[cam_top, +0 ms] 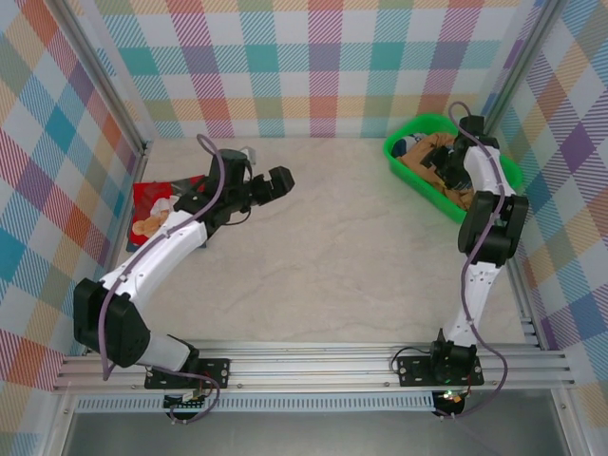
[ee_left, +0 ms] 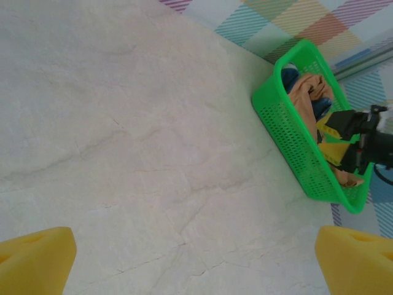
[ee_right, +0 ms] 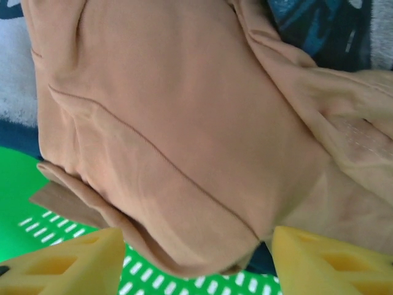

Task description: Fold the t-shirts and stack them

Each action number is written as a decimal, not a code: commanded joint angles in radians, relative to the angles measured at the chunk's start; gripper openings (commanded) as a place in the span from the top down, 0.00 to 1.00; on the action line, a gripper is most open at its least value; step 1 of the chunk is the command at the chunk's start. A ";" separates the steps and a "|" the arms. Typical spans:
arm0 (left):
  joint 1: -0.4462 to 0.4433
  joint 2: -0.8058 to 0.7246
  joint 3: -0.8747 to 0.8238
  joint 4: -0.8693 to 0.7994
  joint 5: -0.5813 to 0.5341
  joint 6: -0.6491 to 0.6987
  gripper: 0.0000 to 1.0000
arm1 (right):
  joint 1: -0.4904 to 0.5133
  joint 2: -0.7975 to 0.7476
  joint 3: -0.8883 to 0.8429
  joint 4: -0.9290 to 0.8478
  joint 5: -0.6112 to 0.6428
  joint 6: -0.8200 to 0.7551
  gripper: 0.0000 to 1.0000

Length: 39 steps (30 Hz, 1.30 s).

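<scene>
Left gripper (cam_top: 275, 182) hangs over the bare desk (cam_top: 332, 256), left of centre, jaws spread wide and holding nothing; in the left wrist view its two yellow pads (ee_left: 34, 261) sit at the lower corners, cut off by the frame edge, with only pale desk surface between them. Right gripper (cam_top: 454, 171) is down inside the green basket (cam_top: 404, 142) at the far right corner, over the tan-brown t-shirt (cam_top: 432, 157). In the right wrist view its jaws stand apart, one yellow pad (ee_right: 67, 264) at each lower corner, and the shirt's lower fold (ee_right: 172, 123) lies in the gap between them; whether either pad touches the cloth cannot be told. The shirt is bunched and creased, and a separate blue garment beneath it shows as a dark patch at the upper edge, the design not readable. From above, the right arm covers much of the basket's contents. The red t-shirt (cam_top: 152, 204) lies flat on the desk at the far left by the wall, well apart from the basket, partly hidden under the left arm, so its outline and print are only partly seen
</scene>
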 commanded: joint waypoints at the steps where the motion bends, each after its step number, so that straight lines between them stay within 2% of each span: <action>1: -0.012 -0.053 -0.007 0.043 -0.014 -0.021 0.00 | -0.002 0.063 0.104 -0.036 -0.015 0.017 0.40; 4: -0.017 -0.063 -0.010 0.087 0.007 -0.031 0.00 | -0.002 0.121 0.168 -0.090 0.012 0.017 0.48; 7: -0.020 -0.062 -0.001 0.125 0.044 -0.033 0.00 | -0.002 0.131 0.175 -0.090 0.033 0.025 0.63; 10: -0.021 -0.051 0.013 0.140 0.067 -0.027 0.00 | -0.001 0.116 0.166 -0.069 0.038 0.026 0.77; 12: -0.021 -0.042 0.027 0.136 0.074 -0.020 0.00 | 0.001 0.098 0.158 -0.059 0.051 0.025 0.91; 15: -0.021 -0.028 0.045 0.127 0.082 -0.016 0.01 | 0.009 0.039 0.130 -0.036 0.087 0.022 1.00; 23: -0.023 0.004 0.078 0.132 0.099 -0.011 0.01 | 0.080 -0.207 0.030 0.036 0.226 0.032 1.00; 28: -0.023 0.028 0.110 0.138 0.112 -0.010 0.01 | 0.118 -0.320 0.054 0.068 0.271 0.029 1.00; 32: -0.023 0.038 0.135 0.115 0.100 -0.001 0.01 | 0.141 -0.370 0.142 0.141 0.166 -0.025 1.00; 36: -0.023 0.034 0.173 0.008 0.005 0.021 0.00 | 0.214 -0.362 0.354 0.122 0.025 -0.116 1.00; 39: -0.024 0.044 0.212 -0.060 -0.035 0.042 0.00 | 0.277 -0.328 0.529 0.088 -0.098 -0.117 1.00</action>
